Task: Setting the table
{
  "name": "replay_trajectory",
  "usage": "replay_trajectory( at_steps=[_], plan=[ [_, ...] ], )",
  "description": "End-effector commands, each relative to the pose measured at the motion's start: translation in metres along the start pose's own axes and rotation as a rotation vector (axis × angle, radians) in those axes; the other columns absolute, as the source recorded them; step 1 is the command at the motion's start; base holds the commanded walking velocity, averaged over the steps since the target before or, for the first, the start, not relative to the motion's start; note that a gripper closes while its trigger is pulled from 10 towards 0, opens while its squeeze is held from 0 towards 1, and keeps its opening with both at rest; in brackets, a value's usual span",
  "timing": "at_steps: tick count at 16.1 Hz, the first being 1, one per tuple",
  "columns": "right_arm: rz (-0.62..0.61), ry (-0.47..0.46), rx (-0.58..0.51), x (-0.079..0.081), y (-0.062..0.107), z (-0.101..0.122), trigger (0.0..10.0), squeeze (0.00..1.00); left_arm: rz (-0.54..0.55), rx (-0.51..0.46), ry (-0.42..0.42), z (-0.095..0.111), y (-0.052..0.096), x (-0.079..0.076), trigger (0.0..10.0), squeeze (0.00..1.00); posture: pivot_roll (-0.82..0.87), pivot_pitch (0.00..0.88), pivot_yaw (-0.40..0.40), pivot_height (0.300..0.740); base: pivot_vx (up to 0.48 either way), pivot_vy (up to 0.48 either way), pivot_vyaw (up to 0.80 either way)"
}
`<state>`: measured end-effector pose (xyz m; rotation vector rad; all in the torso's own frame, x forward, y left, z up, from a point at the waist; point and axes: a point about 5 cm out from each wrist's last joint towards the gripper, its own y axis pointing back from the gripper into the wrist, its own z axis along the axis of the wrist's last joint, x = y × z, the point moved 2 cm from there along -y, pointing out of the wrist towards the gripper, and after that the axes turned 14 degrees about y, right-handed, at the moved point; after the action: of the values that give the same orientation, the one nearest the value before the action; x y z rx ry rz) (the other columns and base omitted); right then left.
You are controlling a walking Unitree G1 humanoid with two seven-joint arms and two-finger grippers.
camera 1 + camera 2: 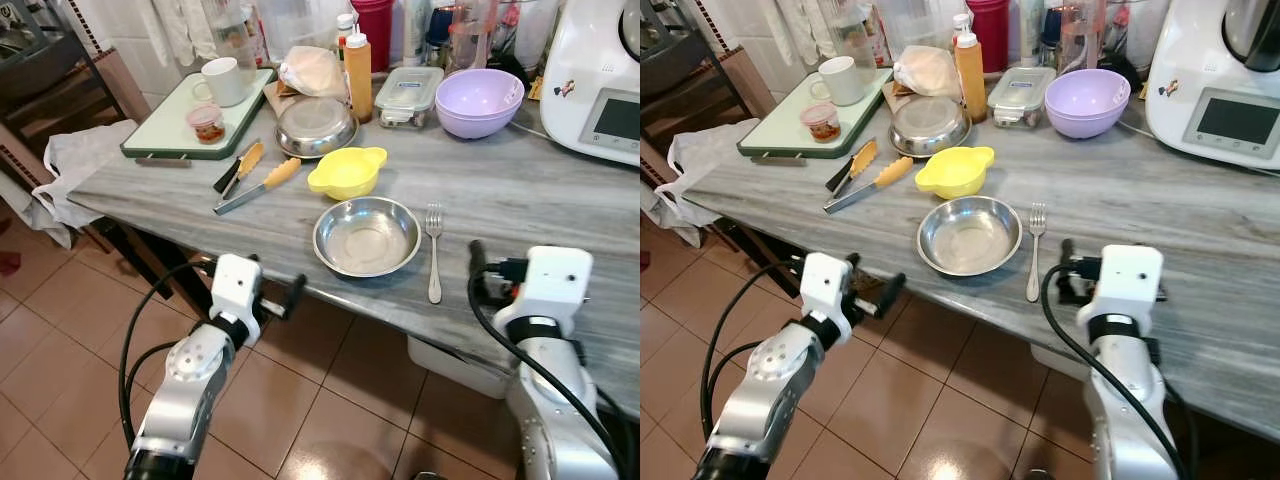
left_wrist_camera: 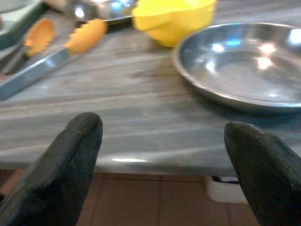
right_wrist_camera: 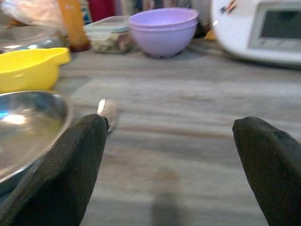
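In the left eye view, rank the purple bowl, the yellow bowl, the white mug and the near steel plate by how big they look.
1. Near steel plate, though it sits closest to the camera.
2. Purple bowl.
3. Yellow bowl, slightly smaller than the purple one.
4. White mug, farthest back.

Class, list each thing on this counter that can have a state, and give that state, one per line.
Steel plate: upright, empty.
Fork: lying flat beside the plate.
Yellow bowl: upright.
Steel bowl: upside down.
Food container: lid on.
Left gripper: open, holding nothing.
Right gripper: open, holding nothing.
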<state>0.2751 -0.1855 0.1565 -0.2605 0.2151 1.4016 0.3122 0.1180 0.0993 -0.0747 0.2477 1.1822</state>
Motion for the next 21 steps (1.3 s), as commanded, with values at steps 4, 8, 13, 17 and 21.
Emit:
replay_trajectory(
  at_steps=[4, 8, 13, 17, 21],
  plan=[
    [0.053, -0.021, -0.017, 0.01, -0.001, 0.007, 10.0, 0.0, 0.143, -0.022, -0.006, 0.006, -0.005, 0.019, 10.0, 0.0, -0.2, 0.085, 0.137, 0.74, 0.0, 0.0, -0.76],
    [0.068, -0.036, -0.005, 0.014, -0.003, 0.005, 10.0, 0.0, 0.148, -0.009, 0.079, 0.005, -0.012, 0.017, 10.0, 0.0, -0.2, 0.085, 0.137, 0.74, 0.0, 0.0, -0.76],
    [0.099, -0.051, -0.009, 0.018, -0.005, 0.005, 10.0, 0.0, 0.202, -0.032, 0.094, 0.007, -0.015, 0.02, 10.0, 0.0, -0.21, 0.067, 0.114, 0.74, 0.0, 0.0, -0.31],
    [0.168, -0.034, -0.022, 0.024, -0.012, 0.009, 10.0, 0.0, 0.26, -0.053, 0.14, 0.001, -0.012, 0.022, 10.0, 0.0, -0.19, 0.05, 0.039, 0.74, 0.0, 0.0, 0.0],
    [0.21, -0.009, -0.015, 0.025, -0.018, 0.008, 10.0, 0.0, 0.279, -0.068, 0.158, -0.005, -0.01, 0.016, 10.0, 0.0, -0.17, 0.032, -0.047, 0.74, 0.0, 0.0, 0.0]
  ],
)
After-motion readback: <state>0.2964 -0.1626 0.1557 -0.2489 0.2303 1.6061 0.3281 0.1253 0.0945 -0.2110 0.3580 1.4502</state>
